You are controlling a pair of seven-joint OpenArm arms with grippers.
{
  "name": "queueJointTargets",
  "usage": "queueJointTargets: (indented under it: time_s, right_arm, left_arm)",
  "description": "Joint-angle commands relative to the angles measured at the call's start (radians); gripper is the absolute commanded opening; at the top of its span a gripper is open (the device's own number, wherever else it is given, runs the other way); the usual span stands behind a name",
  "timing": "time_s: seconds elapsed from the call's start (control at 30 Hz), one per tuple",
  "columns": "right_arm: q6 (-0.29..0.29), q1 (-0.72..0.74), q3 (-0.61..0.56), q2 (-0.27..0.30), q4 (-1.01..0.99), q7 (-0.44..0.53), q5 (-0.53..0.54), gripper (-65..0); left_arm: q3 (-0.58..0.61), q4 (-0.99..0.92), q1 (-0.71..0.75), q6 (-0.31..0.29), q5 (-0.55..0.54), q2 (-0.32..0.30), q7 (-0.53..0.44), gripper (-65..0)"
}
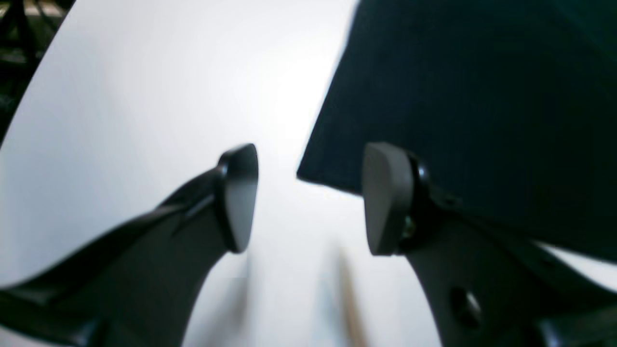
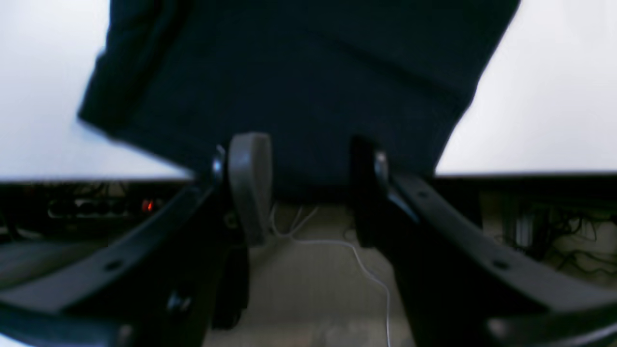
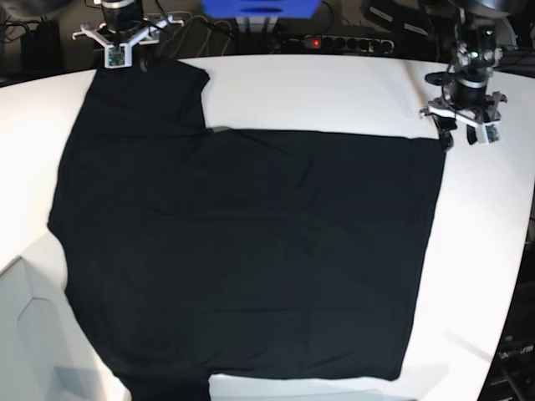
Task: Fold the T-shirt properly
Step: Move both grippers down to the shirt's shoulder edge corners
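1. The black T-shirt (image 3: 251, 242) lies spread on the white table (image 3: 334, 96); one sleeve reaches its edge;
2. left gripper (image 1: 311, 200), half open, near a shirt corner;
3. right gripper (image 2: 308, 190), also half open, over the sleeve.

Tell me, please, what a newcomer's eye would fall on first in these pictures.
Probably the black T-shirt, spread wide across the white table and filling most of the base view. Next, the two open claws at its far side: the left claw by a corner at that view's right, the right claw over the sleeve at the table's edge.
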Motion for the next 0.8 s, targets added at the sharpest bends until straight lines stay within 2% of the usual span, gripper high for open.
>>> queueJointTargets:
  time_s: [0.0,0.23,0.4,0.5,0.77]
  right_arm:
    - [0.002,-0.005,0.003,0.002,0.015,0.021,0.001,-38.0]
    - [0.002,0.018,0.003,0.003,0.014,0.021,0.001,-37.5]
    - [0.002,0.019,0.003,0.003,0.014,0.021,0.001,-37.5]
    - [0.002,0.019,0.003,0.003,0.014,0.021,-0.001,-37.5]
    - [0.002,0.019,0.003,0.005,0.014,0.021,-0.002,-37.4]
  left_arm:
    - [-0.003,0.001,-0.020,-0.001,-0.002,-0.010,-0.014,-31.2]
    - [0.020,-0.127,-0.135,-0.002,-0.004,-0.010,0.019,-31.1]
    - [0.049,-0.194,-0.178,-0.083,0.003,-0.003,0.021,-31.1]
    - [0.047,-0.231,-0.198,-0.087,0.004,0.031,0.021,-31.1]
    - [0.047,-0.274,-0.196,-0.085,0.006,0.039,0.019,-31.1]
